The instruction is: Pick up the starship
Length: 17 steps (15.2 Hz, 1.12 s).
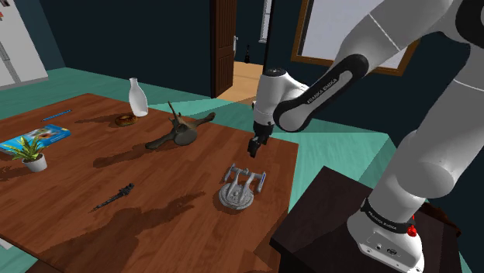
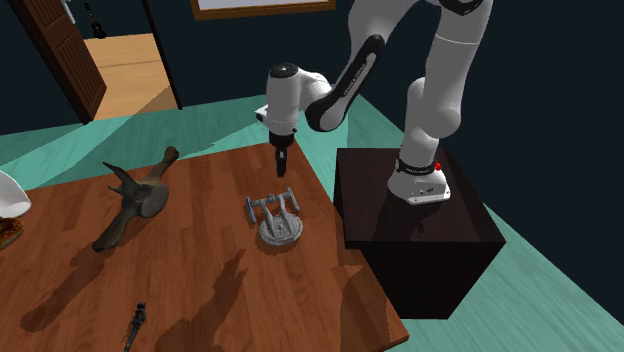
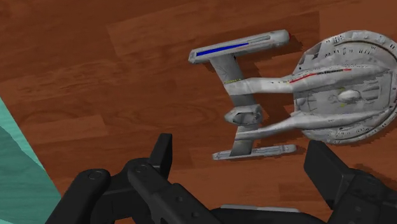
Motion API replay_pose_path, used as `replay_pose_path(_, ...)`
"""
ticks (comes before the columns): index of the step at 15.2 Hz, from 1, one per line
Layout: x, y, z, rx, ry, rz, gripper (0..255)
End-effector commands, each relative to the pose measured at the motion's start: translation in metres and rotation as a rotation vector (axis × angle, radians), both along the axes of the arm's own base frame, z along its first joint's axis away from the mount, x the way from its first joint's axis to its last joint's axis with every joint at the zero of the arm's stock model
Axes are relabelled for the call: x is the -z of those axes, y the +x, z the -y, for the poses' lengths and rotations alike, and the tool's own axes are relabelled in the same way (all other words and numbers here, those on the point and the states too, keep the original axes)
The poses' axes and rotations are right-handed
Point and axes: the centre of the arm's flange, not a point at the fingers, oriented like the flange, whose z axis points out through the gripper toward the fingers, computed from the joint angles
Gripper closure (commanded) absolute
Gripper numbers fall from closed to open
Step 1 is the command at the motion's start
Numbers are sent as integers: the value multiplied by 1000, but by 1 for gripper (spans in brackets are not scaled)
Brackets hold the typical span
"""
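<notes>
One grey model starship (image 1: 242, 186) with a round saucer hull and twin nacelles lay flat on the brown wooden tabletop (image 1: 155, 225), near the edge by the dark stand (image 1: 333, 213). I had the black gripper (image 1: 254, 149) hovering above it, fingers spread, empty. I judged this the approach: next, centre over the hull and descend. My wrist view showed the hull beyond the fingertips, not between them; the shoulder view showed the gap below the gripper.

A wooden table (image 1: 194, 167) bears a white bottle (image 1: 137, 97) and potted plant (image 1: 31, 152).
</notes>
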Motion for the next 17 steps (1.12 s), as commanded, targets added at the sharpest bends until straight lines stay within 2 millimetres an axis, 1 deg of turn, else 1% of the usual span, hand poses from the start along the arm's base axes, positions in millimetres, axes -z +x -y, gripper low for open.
replay_pose_path(1,26,8,-1,-9,0,-7,0)
replay_pose_path(7,102,31,-12,-35,-5,-29,0)
replay_pose_path(8,103,32,-12,-35,-5,-30,0)
replay_pose_path(14,135,32,-12,-35,-5,-30,0)
replay_pose_path(15,143,32,-12,-35,-5,-30,0)
replay_pose_path(17,143,32,-12,-35,-5,-30,0)
